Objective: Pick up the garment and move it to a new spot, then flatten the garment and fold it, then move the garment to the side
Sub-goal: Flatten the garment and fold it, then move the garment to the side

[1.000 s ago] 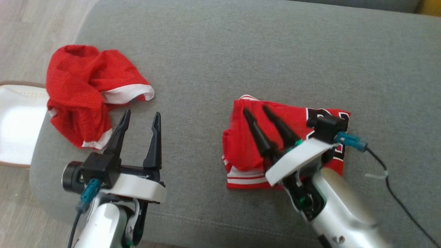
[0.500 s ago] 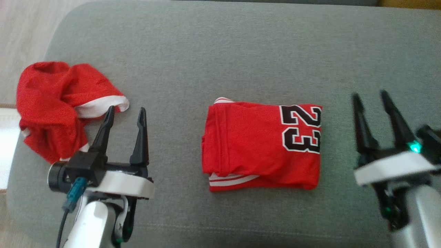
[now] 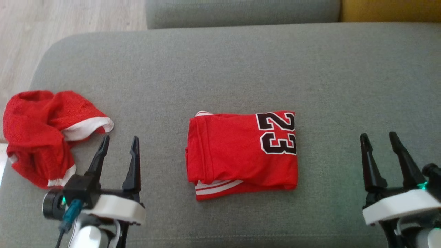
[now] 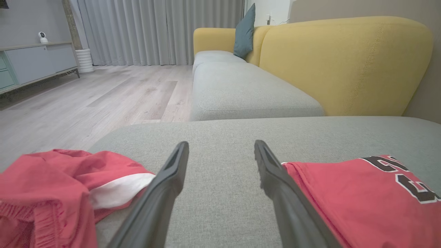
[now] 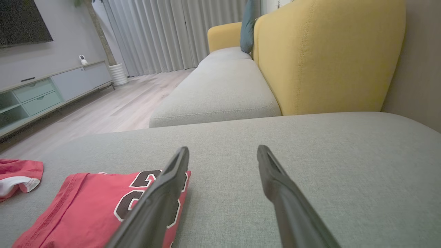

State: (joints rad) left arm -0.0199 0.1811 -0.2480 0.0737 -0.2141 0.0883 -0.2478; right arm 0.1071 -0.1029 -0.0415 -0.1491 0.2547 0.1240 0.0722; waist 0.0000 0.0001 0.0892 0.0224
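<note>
The garment [image 3: 237, 153], a red jersey with a black "23", lies folded in a neat rectangle in the middle of the grey cushion [image 3: 220, 69]. It also shows in the left wrist view [image 4: 361, 196] and the right wrist view [image 5: 86, 210]. My left gripper [image 3: 120, 139] hovers open to the left of it, between it and a crumpled red garment [image 3: 41, 134] with white trim. My right gripper [image 3: 378, 137] stands open well to the right of the jersey, over bare cushion. Both grippers [image 4: 221, 144] [image 5: 224, 150] hold nothing.
The crumpled red garment [image 4: 51, 186] [image 5: 17, 172] sits near the cushion's left edge, with wooden floor [image 3: 69, 17] beyond. A second grey seat cushion [image 4: 241, 89] and a yellow backrest [image 4: 344, 65] lie behind. Bare cushion surrounds the jersey.
My right gripper has drawn off the folded jersey and swung out to its right, leaving it flat. The head camera has shifted. The left gripper stays open in place.
</note>
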